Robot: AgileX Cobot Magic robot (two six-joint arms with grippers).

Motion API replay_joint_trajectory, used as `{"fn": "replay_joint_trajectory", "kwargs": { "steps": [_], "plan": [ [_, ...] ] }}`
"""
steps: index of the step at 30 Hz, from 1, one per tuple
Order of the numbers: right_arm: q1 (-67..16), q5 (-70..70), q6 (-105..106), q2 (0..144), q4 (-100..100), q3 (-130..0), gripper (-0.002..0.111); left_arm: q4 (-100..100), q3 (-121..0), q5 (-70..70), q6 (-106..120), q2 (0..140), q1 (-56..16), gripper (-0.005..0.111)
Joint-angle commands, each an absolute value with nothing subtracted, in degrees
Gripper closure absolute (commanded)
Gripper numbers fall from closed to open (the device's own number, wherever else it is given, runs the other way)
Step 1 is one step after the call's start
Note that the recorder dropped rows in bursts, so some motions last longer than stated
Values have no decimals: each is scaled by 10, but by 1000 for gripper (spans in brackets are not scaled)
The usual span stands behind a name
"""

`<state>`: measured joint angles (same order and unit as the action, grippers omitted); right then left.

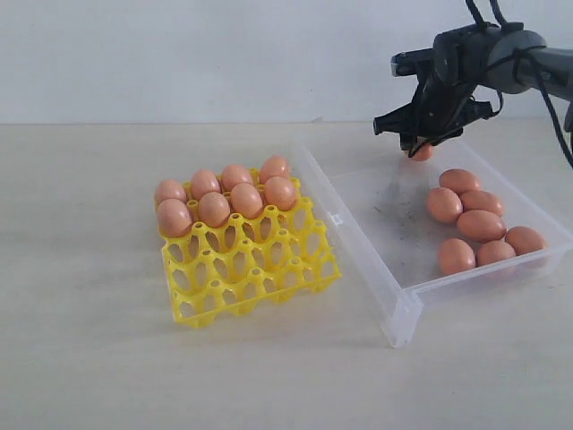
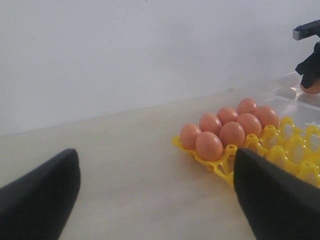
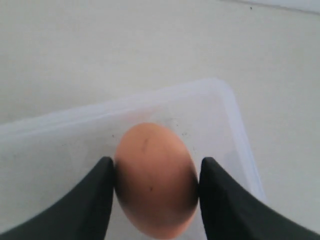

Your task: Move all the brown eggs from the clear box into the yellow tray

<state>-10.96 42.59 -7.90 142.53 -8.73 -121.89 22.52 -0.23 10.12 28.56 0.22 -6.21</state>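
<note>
right tool (image 1: 418, 145) is clamped on one brown egg (image 3: 156, 185), gripping across its narrow waist, over the far corner of the clear box (image 1: 394, 224), upper right of frame. the yellow tray (image 1: 260, 269) lies lower left, front cups free. left tool (image 2: 155, 152) gapes apart, holding nothing.

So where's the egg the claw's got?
In the exterior view it's on the right: the egg is between the right claw's fingers at the box's far corner, behind the other eggs.
</note>
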Motion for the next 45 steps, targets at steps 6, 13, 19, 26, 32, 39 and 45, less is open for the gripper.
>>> {"fn": "replay_joint_trajectory", "kwargs": {
  "steps": [6, 13, 19, 26, 32, 39, 45],
  "plan": [
    [-109, 332, 42, 1423, 48, -1159, 108, 229, 0, 101, 281, 0, -66, 29],
    [-109, 393, 29, 1424, 47, -1224, 90, 229, 0, 101, 281, 0, -66, 29],
    [-109, 388, 23, 1424, 37, -1226, 66, 229, 0, 101, 281, 0, -66, 29],
    [-109, 376, 19, 1424, 30, -1226, 52, 229, 0, 101, 281, 0, -66, 29],
    [-109, 371, 19, 1428, 13, -1226, 52, 229, 0, 101, 281, 0, -66, 29],
    [-109, 344, 22, 1458, 8, -1230, 52, 229, 0, 101, 281, 0, -66, 29],
    [-109, 306, 32, 1465, 4, -1231, 65, 229, 0, 101, 281, 0, -66, 29]
  ]
}}
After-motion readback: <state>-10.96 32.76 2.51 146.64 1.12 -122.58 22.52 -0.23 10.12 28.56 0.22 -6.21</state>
